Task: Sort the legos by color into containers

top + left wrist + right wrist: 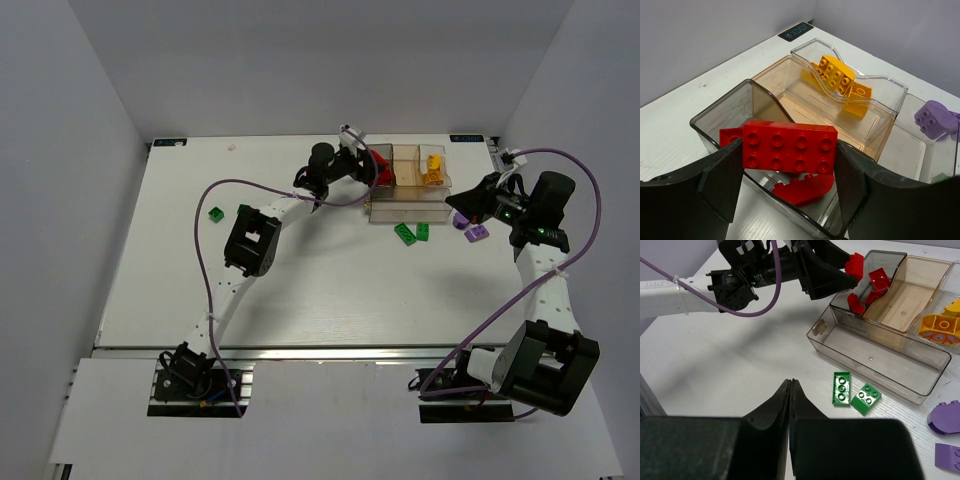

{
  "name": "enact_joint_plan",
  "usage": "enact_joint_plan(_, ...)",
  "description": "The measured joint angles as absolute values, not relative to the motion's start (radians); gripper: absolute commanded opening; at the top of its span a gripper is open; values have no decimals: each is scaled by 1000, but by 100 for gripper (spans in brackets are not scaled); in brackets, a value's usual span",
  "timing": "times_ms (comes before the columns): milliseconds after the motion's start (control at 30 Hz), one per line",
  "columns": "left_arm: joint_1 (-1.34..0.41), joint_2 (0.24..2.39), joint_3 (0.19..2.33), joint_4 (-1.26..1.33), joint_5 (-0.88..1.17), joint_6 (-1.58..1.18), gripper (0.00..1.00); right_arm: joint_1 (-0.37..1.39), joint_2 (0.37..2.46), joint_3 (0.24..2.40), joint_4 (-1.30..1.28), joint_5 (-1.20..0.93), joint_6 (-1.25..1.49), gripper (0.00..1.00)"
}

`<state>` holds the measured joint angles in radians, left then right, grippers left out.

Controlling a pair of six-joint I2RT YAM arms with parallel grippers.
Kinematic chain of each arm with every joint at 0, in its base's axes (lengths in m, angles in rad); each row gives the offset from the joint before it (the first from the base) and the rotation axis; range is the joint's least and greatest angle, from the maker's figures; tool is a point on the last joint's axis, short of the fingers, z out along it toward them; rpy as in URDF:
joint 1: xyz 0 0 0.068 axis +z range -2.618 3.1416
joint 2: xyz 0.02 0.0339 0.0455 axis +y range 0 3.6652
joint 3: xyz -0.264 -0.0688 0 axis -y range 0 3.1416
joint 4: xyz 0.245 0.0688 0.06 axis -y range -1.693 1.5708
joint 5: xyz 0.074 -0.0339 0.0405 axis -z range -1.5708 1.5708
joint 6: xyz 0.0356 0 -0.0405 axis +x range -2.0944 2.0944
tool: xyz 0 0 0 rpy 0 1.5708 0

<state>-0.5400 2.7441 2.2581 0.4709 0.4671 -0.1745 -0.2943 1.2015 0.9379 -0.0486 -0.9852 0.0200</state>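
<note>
My left gripper (pixel 789 167) holds a red two-by-four lego (pixel 789 147) over the smoky grey bin (pixel 725 112) of the containers (pixel 408 207). Other red pieces (pixel 805 189) lie in that bin. The amber bin (pixel 790 95) looks bare. Yellow legos (pixel 837 75) lie in the clear bin (pixel 887 87). My right gripper (pixel 790 382) is shut and empty, above the table short of two green legos (pixel 841 387) (pixel 866 398) that lie by the front tray (pixel 880 362). In the top view the left gripper (pixel 372 165) is at the organizer's left end and the right gripper (pixel 468 203) at its right.
Two purple legos (pixel 461 219) (pixel 477 232) lie right of the tray, under my right wrist; they also show in the right wrist view (pixel 945 417). Two green legos lie far left on the white table. Walls enclose the table at the back and sides.
</note>
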Motion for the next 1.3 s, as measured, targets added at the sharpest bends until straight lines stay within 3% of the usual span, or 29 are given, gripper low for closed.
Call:
enact_joint_plan(300,-540,2744,2260,447,467,-169,83,-295,1201,937,-49,-993,20,3)
enact_joint_plan(367,-540,2744,2260,443,467,-168,89,-295,1201,937,-49,-995,20,3)
enact_joint_plan(500,-540,2744,2260,441,468,-169,89,-298,1201,937,-49,-995,20,3)
enact_joint_plan(567,-540,2744,2260,442,468,-173,86,-299,1201,937,-49,-996,20,12)
enact_joint_plan(600,-540,2744,2260,443,468,-176,83,-299,1201,937,-49,-997,20,19)
enact_joint_plan(633,-540,2743,2259,447,468,-184,78,-299,1201,937,-49,-999,19,35)
enact_joint_plan(700,-540,2717,2218,455,459,-217,53,-299,1203,939,-57,-1010,-5,57)
enact_joint_plan(733,-540,2680,2157,466,452,-236,36,-299,1205,941,-67,-1020,-31,81)
enact_joint_plan(767,-539,2629,2072,480,443,-254,6,-299,1210,945,-88,-1028,-64,89)
enact_joint_plan(800,-538,2563,1972,494,432,-283,0,-297,1218,954,-118,-1030,-97,89)
enact_joint_plan(967,-531,2169,1544,460,390,-381,0,-278,1268,1010,-269,-990,-258,89)
enact_joint_plan(1000,-531,2088,1497,420,379,-393,17,-273,1274,1015,-294,-970,-279,89)
enact_joint_plan(1100,-523,1844,1369,316,342,-411,45,-247,1287,1016,-351,-873,-330,75)
enact_joint_plan(1200,-520,1618,1234,204,268,-420,82,-204,1290,1004,-359,-750,-348,34)
enact_joint_plan(1233,-518,1548,1187,165,235,-421,88,-184,1290,999,-361,-706,-347,28)
enact_joint_plan(1300,-515,1423,1082,86,146,-428,97,-134,1302,992,-365,-619,-332,27)
